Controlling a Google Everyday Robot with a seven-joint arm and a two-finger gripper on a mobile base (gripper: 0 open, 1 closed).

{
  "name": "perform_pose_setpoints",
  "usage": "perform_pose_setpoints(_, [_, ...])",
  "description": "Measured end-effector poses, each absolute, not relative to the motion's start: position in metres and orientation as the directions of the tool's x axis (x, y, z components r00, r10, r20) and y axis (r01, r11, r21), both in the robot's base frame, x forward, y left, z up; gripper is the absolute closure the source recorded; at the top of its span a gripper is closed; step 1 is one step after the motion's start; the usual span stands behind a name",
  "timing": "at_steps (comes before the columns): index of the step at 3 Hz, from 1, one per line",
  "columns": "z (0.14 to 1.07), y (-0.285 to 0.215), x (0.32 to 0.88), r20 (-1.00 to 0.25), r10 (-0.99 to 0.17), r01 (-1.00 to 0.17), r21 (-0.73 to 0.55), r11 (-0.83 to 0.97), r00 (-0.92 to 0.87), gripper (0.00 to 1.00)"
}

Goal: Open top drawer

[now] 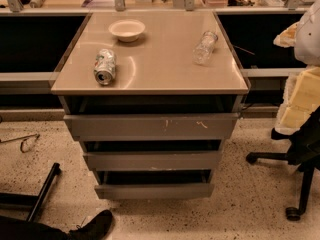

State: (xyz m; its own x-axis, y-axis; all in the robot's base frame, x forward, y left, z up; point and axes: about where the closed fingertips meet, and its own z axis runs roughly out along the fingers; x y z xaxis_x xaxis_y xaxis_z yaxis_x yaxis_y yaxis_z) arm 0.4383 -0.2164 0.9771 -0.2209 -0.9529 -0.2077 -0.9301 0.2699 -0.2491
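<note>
Three grey handleless drawer fronts were stacked under the cabinet top [165, 79]. The top drawer [150, 127] was the widest and tallest, directly beneath the top's front edge, with pale scratch marks [200, 124] right of centre. The two narrower fronts [152, 160] sat below it.

Gripper: in view at the right edge of the frame. Finger state could not be told. It was up and to the right of the top drawer. The white form at the right edge [310, 34] was this gripper.

Key relation: the top drawer's long axis ran left to right across the view, its face square to the camera. Judgement: the pull must run perpendicular to that face, straight out toward the camera side over the floor. A dark gap lay between the cabinet top and the drawer's upper edge. With no handle, that upper lip looked the likeliest place to hook. The dark interior was visible, so the drawer was already out a little.

On the top: a can [105, 66] on its side at left, close to the front edge, a bowl [127, 30] behind it, and a clear bottle [205, 47] on its side at right. Judgement: a jerky pull could set the can or bottle rolling.

An office chair [300, 159] stood near the cabinet's right side.
</note>
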Motion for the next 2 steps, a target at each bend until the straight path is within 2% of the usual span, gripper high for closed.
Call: perform_pose_setpoints(2, [0.9679,-0.2131,0.4426,-0.228,-0.947,-0.929,-0.24,0.281,-0.227,0.0])
